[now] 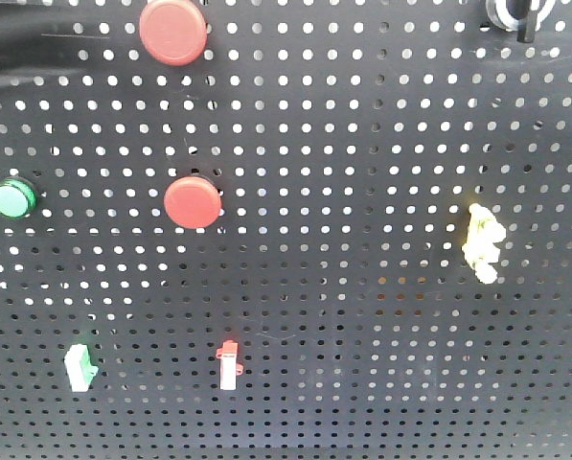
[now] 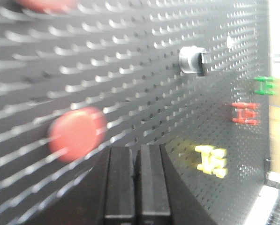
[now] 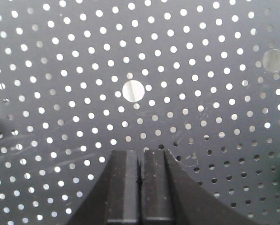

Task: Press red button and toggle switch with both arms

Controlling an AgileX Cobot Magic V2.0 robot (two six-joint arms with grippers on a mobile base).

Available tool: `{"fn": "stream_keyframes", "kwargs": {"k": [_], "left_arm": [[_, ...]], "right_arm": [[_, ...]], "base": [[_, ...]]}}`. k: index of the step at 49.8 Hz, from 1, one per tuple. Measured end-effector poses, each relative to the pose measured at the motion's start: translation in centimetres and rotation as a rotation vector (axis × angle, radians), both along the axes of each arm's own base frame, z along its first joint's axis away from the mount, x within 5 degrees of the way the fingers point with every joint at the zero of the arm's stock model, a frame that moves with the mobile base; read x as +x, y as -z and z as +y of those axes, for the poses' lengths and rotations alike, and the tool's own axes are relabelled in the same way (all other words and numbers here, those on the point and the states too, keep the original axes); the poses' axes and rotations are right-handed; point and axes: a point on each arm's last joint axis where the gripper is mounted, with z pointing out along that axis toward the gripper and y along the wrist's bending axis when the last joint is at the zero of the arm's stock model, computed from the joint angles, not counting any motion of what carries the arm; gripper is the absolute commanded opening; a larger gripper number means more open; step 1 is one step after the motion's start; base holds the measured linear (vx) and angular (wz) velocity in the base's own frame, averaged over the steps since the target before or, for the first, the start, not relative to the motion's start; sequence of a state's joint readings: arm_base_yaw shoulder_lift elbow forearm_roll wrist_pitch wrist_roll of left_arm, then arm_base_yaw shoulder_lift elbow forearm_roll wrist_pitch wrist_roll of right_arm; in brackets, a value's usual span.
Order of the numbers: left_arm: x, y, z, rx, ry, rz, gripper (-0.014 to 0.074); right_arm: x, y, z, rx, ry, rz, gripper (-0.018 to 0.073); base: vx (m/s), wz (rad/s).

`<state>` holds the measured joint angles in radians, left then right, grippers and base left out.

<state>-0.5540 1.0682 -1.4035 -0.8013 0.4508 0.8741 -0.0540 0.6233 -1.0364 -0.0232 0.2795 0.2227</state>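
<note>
Two grippers: the left gripper (image 2: 137, 187) and the right gripper (image 3: 140, 187) each have their fingers pressed together with nothing between them, and both are short of the pegboard (image 1: 381, 383).
Near the left tips: a blurred red dome sits just up and left. It is probably the larger red button (image 2: 77, 133), though the blur leaves that unsure.
Near the right tips: only bare perforated panel and one large open hole (image 3: 133, 90).
Red button: the red button (image 1: 173, 31), the larger one, sits at the board's top, left of centre, above the smaller one.
Toggle switch: the silver toggle switch sits at the top right, well apart from both buttons.
Doing it well: keep the fingers closed as a blunt tip, square it to the dome's centre and push straight in. Bring the right tip beside the lever and flick along its throw.
Writing: no brand, label or lettering can be read.
</note>
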Motion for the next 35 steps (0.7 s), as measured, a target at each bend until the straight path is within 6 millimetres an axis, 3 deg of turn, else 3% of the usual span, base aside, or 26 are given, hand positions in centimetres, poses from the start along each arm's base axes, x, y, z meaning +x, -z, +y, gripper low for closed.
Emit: {"fn": "stream_keyframes", "kwargs": {"k": [7, 18, 35], "left_arm": [[2.5, 0.1, -1.2, -0.014, -0.037, 0.004, 0.0002], [4.6, 0.2, -1.8, -0.061, -0.098, -0.002, 0.0002], [5.0, 0.3, -2.2, -0.07, -0.095, 0.008, 0.0002]], "right_arm": [[0.0, 0.0, 0.0, 0.001, 0.0, 0.002, -0.0003], [0.0, 0.0, 0.0, 0.001, 0.0, 0.005, -0.0003], [0.0, 0.1, 0.0, 0.002, 0.0, 0.014, -0.0003]], "base": [[0.0, 0.0], [0.0, 0.0], [0.0, 0.0]]}}
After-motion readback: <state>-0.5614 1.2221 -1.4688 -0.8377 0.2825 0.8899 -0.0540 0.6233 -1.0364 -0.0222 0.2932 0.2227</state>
